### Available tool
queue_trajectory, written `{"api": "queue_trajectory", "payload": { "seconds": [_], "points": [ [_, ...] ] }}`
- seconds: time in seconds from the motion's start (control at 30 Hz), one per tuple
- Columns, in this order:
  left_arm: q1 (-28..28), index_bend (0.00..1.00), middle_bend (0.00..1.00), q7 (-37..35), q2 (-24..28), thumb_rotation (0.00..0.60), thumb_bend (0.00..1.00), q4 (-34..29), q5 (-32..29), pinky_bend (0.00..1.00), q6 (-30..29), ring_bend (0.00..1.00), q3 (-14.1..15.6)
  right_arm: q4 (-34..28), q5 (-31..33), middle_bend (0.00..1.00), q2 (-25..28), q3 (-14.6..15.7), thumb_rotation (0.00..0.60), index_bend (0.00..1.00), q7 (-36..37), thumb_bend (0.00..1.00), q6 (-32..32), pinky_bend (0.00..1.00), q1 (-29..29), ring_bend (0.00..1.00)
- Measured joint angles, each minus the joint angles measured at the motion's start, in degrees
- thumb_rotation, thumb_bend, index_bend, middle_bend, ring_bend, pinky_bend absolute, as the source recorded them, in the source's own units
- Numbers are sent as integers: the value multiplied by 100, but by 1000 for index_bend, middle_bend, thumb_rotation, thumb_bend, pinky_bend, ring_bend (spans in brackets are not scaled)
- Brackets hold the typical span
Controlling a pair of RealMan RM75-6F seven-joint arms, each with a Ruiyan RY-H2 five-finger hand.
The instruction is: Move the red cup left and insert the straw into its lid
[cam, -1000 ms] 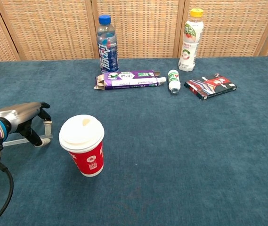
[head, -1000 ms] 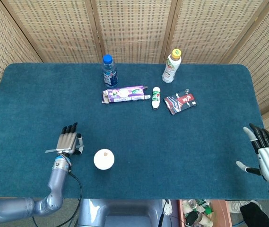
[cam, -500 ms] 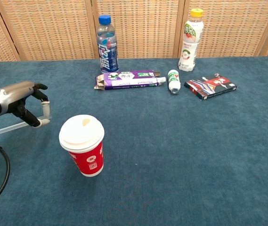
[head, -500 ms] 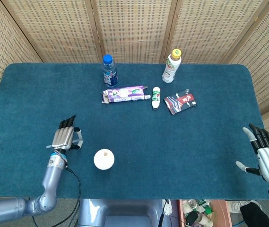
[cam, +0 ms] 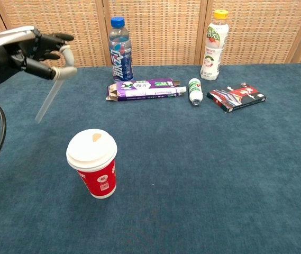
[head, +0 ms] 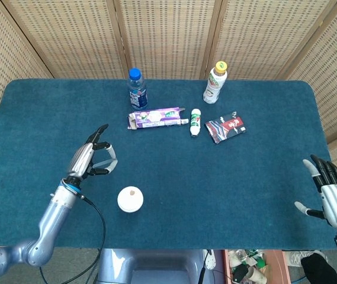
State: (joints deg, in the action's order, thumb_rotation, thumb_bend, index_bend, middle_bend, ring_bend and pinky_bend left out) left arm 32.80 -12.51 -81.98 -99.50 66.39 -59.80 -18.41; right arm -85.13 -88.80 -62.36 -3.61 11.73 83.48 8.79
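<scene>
The red cup [cam: 98, 179] with a white lid [head: 130, 199] stands upright near the table's front edge, left of centre. My left hand [cam: 27, 52] is raised above the table, up and left of the cup, and pinches the top of a clear straw [cam: 51, 91]. The straw hangs tilted down to the left, clear of the lid. In the head view the left hand [head: 92, 158] is a short way up and left of the lid. My right hand [head: 333, 194] hovers with fingers spread over the table's right front corner, holding nothing.
Along the back stand a blue-capped bottle [head: 137, 89] and a yellow-capped bottle [head: 214, 83]. In front of them lie a purple packet [head: 156, 117], a small white-green bottle [head: 195, 122] and a red-black packet [head: 225, 127]. A wicker screen closes off the far side.
My left hand has risen off the table with the straw and moved away from the front edge; the straw went from lying flat to hanging tilted. Cup and right hand stayed put.
</scene>
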Motion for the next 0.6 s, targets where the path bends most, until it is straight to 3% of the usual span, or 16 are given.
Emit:
{"api": "queue_trajectory", "payload": {
  "seconds": [0.3,0.43,0.6],
  "points": [
    [-154,626,0,-3098,163,600,448,18,2176,0,-409,0,50,10,21,0,-4,-8,600,0,-8,0,-21,0,1,0],
    [-150,626,0,-3997,155,600,467,27,2657,0,-743,0,211,13,33,0,1,-13,600,0,1,0,-15,0,-6,0],
    [-101,626,0,-4547,228,600,467,-46,2833,0,-932,0,509,27,37,0,0,-11,600,0,19,0,-24,0,-10,0]
  ]
}}
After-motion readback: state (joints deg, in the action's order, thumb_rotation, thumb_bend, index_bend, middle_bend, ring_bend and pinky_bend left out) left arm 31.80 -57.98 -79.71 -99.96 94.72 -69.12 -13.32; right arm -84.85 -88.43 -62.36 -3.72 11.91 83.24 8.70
